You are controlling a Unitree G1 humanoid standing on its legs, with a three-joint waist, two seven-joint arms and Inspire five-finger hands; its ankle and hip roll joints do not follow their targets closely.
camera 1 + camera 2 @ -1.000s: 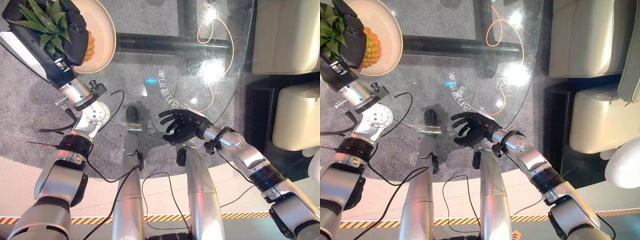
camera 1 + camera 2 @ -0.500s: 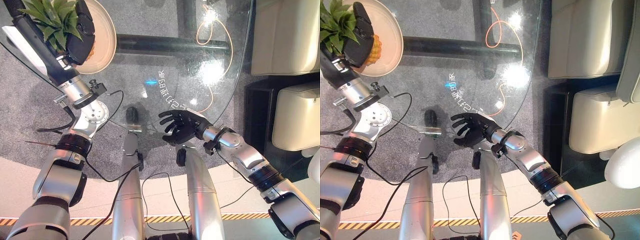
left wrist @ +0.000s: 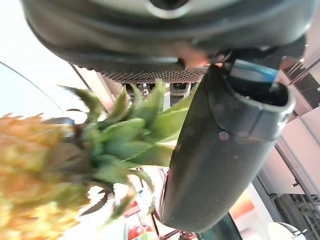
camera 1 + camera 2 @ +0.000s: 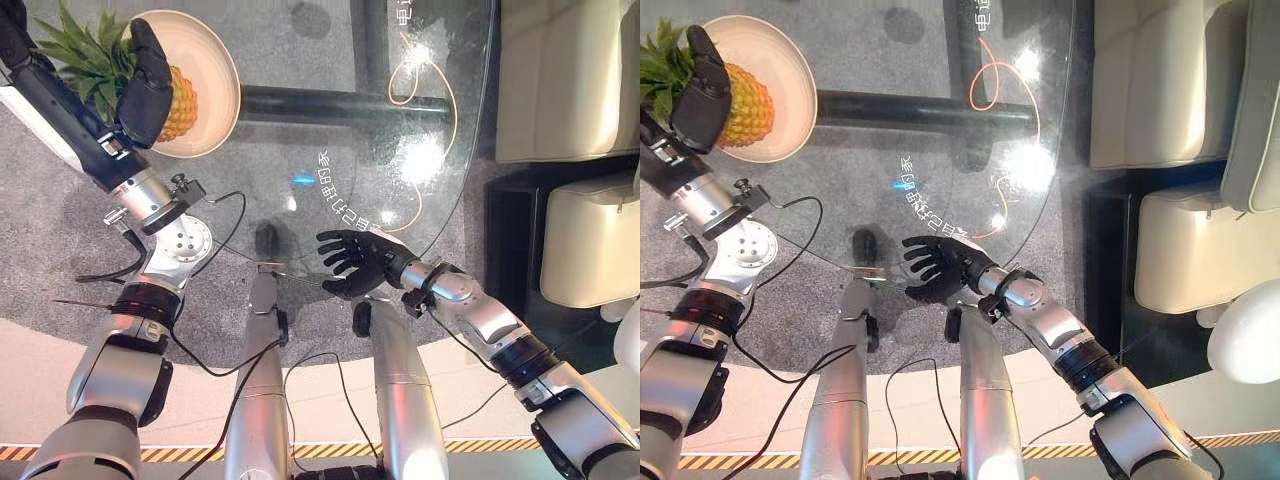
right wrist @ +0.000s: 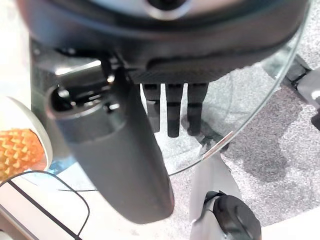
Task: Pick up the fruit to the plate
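Plate: cream, round, on the glass table, near its edge.
Pineapple: orange body lying in the plate, green crown jutting over the plate's rim.
Left robot hand: at the plate, fingers open beside the pineapple's crown.
Right robot hand: well apart from the plate, at the table's near rim, fingers spread, holding nothing.
Orange cord: looped beyond the plate.

pineapple still on plate

Round glass table, cream plate at its far left, orange cord loosely looped across it
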